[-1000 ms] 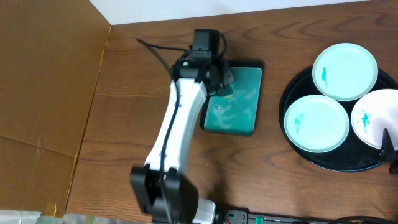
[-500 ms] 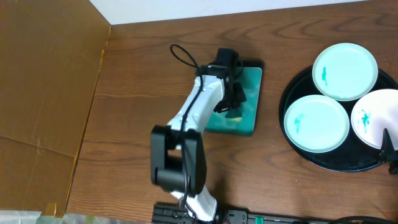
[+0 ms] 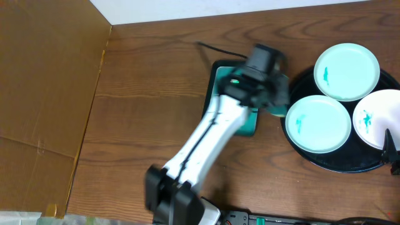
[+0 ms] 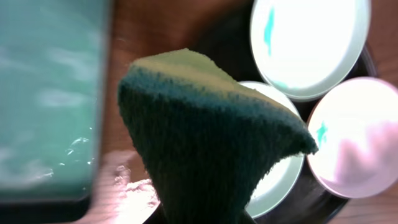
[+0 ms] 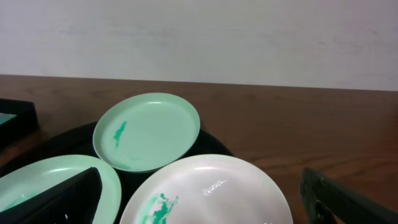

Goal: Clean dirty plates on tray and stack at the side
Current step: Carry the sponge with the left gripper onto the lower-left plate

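Three plates lie on the round black tray: a far one, a near-left one and a right one, each with a small teal smear. My left gripper is shut on a green sponge with a yellow top and holds it over the tray's left rim, beside the near-left plate. In the left wrist view the sponge hides much of that plate. My right gripper is open and empty, its jaws either side of the right plate.
A smaller rectangular teal tray with a wet surface lies left of the black tray, partly under my left arm. A brown cardboard sheet covers the table's left side. A white wall runs along the back.
My left arm has swung right from over the teal tray to the black tray's left rim, carrying the sponge. The right gripper and the plates have not moved.
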### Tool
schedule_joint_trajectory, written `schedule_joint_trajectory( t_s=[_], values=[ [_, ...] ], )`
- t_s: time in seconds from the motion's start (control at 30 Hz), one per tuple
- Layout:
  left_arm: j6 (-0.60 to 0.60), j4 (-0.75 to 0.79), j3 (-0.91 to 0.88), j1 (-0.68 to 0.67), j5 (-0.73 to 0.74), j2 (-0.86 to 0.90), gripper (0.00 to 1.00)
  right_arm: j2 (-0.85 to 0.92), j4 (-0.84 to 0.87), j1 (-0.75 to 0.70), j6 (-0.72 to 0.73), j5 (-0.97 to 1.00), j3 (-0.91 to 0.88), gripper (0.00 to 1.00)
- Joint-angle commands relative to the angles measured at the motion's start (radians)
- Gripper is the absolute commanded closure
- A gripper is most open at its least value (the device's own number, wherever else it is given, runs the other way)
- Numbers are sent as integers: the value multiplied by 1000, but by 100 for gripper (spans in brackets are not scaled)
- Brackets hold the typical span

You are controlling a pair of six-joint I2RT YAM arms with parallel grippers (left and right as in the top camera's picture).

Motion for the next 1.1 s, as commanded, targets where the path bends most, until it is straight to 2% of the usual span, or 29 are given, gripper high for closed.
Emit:
schedule_joint_trajectory(
  t_s=[0.0, 0.13, 0.33, 0.43, 0.47, 0.5, 0.6, 0.67, 0.83, 1.07],
  values=[
    [-26, 71, -35, -87, 7, 111, 93, -4, -4, -16, 14, 3, -2, 1],
    [21, 169, -35, -168, 2, 229, 93, -4, -4, -16, 14, 2, -2, 1],
    [20, 203, -35, -220, -27, 313, 92, -4, -4, -16, 14, 2, -2, 1],
    [19, 222, -35, -236, -27, 324, 83, -4, -4, -16, 14, 2, -2, 1],
    [20, 225, -35, -240, -27, 324, 64, -4, -4, -16, 14, 3, -2, 1],
    [20, 225, -35, -245, -27, 324, 54, -4, -4, -16, 14, 2, -2, 1],
    [20, 232, -32, -248, -27, 317, 36, -4, -5, -16, 14, 2, -2, 1],
    [20, 223, -20, -243, -26, 301, 31, -4, -4, -16, 14, 2, -2, 1],
    [20, 182, 19, -192, -27, 190, 28, -4, -4, -16, 14, 2, -2, 1],
    [20, 120, 18, 4, -27, -35, 27, -4, -4, -16, 14, 2, -2, 1]
  ],
)
